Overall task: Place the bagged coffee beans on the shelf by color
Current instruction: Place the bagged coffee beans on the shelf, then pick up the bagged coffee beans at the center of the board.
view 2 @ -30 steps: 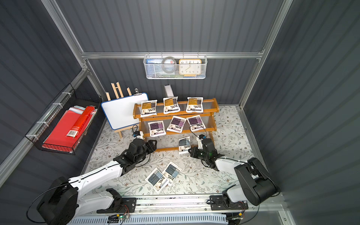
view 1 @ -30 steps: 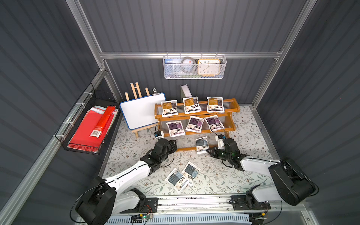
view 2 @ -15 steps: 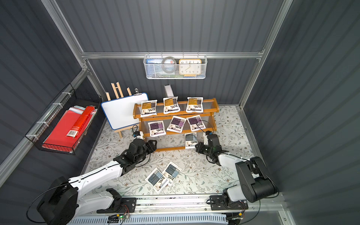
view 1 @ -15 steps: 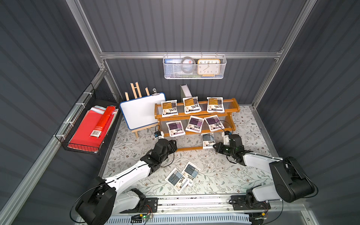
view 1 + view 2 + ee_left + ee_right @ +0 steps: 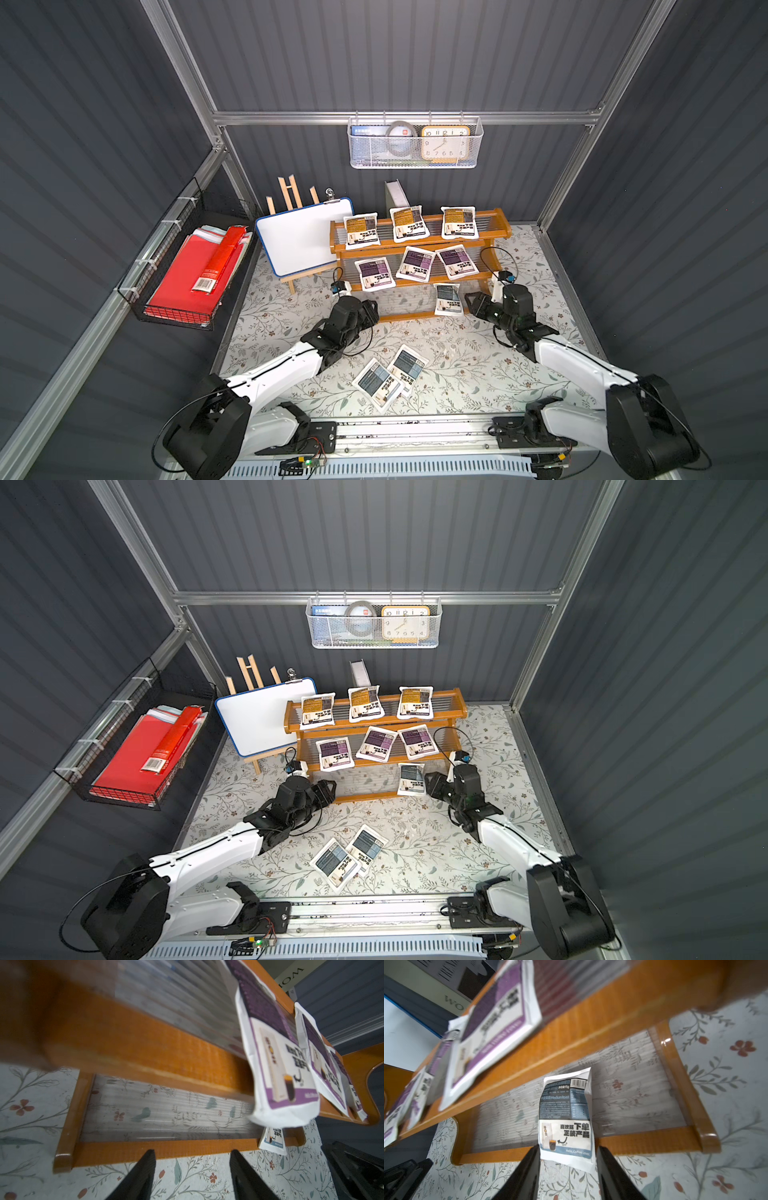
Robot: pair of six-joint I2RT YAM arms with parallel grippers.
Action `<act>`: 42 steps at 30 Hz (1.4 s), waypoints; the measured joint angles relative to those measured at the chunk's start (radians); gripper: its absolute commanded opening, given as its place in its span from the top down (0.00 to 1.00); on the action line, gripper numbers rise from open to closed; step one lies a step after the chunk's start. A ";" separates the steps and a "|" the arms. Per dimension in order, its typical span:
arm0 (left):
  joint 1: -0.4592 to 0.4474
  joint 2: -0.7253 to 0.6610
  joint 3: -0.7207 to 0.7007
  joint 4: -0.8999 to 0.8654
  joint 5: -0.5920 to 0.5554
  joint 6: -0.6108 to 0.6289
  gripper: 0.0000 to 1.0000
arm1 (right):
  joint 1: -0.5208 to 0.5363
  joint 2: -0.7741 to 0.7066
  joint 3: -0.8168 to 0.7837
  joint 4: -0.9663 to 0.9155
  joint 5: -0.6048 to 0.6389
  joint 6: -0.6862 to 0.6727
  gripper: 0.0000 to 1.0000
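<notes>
Fingers (image 5: 527, 1169), right gripper (image 5: 475, 302): we found them spread, flanking the lower edge of a grey-blue pouch (image 5: 448, 299) with a sliver of gap at each side, holding nothing. That pouch leaned on the shelf's (image 5: 399, 318) bottom tier, toward its right end, its lower edge hanging over the front rail.
Right arm: stretched low and forward, wrist level with that tier.
Left gripper (image 5: 372, 311): we noted it parted and empty, tips just before the front rail near the bottom tier's left end.
Top tier: three yellow pouches (image 5: 409, 223) in a row.
Middle tier: three purple pouches (image 5: 417, 264), edges overhanging the rail.
Open room: we saw the bottom tier bare between the two grippers.
Floor: floral mat (image 5: 457, 365); two more grey-blue pouches (image 5: 380, 384) overlapped on it between our arms.
Room: dark ribbed walls; whiteboard (image 5: 301, 241) just left of the shelf; mesh basket (image 5: 411, 166) with clock (image 5: 444, 143) on the back wall; black wire basket (image 5: 178, 319) of red folders on the left wall.
</notes>
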 measured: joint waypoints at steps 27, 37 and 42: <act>-0.174 0.331 0.152 -0.263 0.481 0.394 0.73 | 0.435 0.128 -0.114 -0.207 -0.382 -0.007 0.57; -0.173 0.340 0.122 -0.236 0.509 0.393 0.78 | 0.478 0.338 -0.013 -0.100 -0.508 -0.030 0.59; -0.171 0.338 0.100 -0.185 0.514 0.380 0.78 | 0.489 0.428 0.043 -0.062 -0.564 -0.034 0.60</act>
